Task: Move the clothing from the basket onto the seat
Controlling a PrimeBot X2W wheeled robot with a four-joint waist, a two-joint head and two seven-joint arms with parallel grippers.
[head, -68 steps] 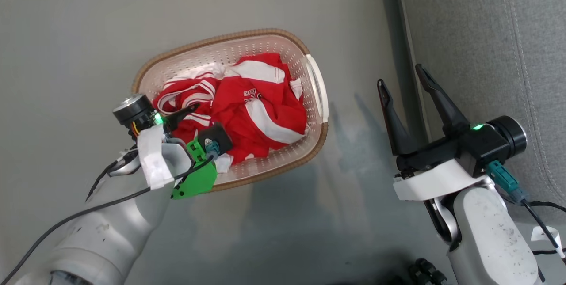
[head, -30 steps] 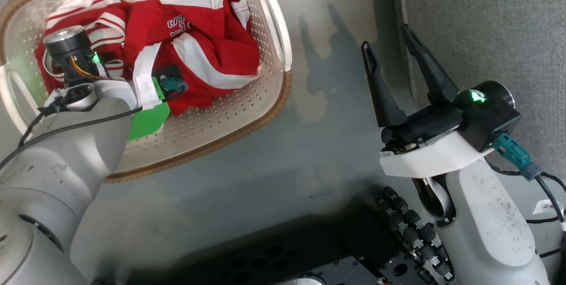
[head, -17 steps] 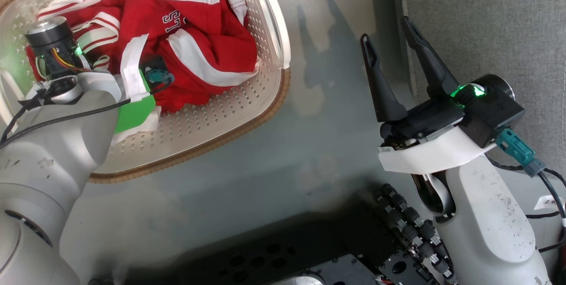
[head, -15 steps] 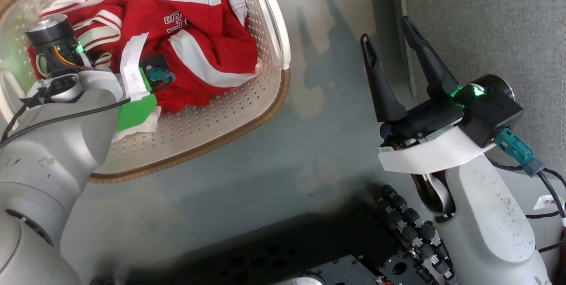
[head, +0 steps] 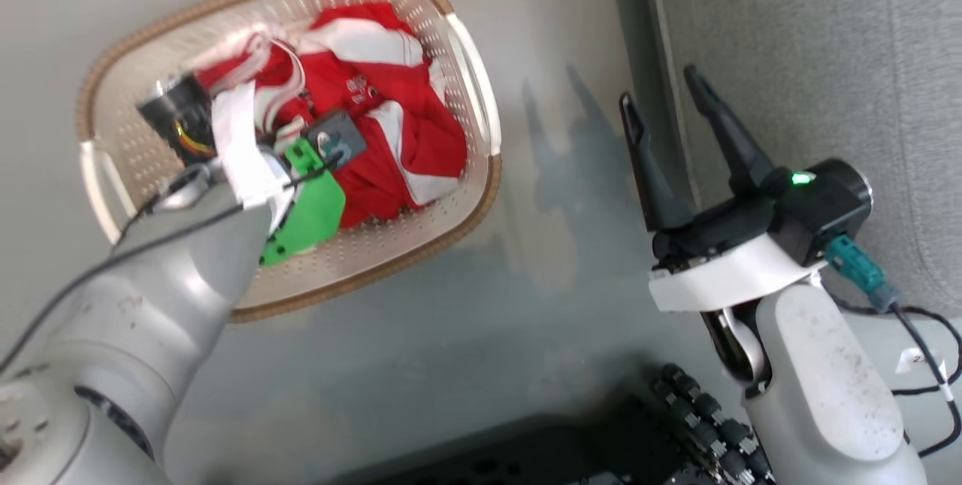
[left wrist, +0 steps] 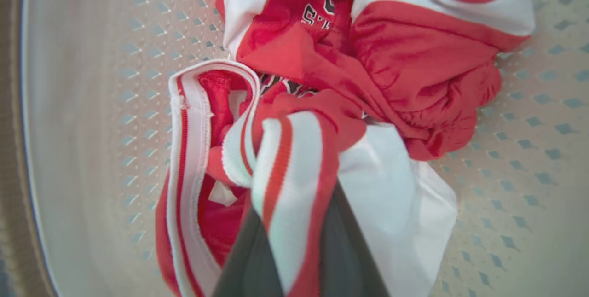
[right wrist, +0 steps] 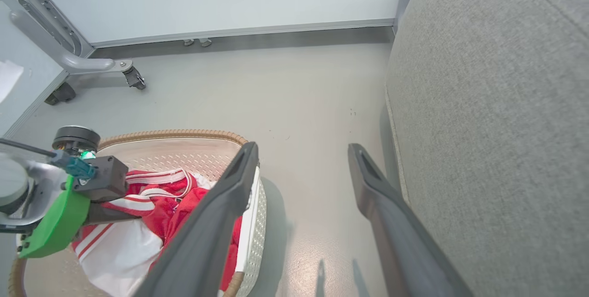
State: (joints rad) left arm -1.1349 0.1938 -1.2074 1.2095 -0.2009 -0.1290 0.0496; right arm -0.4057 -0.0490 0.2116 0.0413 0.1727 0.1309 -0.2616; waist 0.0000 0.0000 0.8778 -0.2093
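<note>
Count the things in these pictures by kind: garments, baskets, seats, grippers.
Garments: 2, striped garment and jersey
Basket: 1
Seat: 1
Grippers: 2, left gripper and right gripper
Total: 6

Basket [head: 376, 244] perforated plastic; clothing [head: 391, 162] smooth cloth; seat [head: 789, 34] matt coarse fabric.

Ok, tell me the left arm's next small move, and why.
Probably a slow lift straight up. The left gripper is shut on a fold of the striped garment, which mostly lies in the basket, bunched against the jersey. Rising first should clear the basket wall before any swing toward the seat.
</note>
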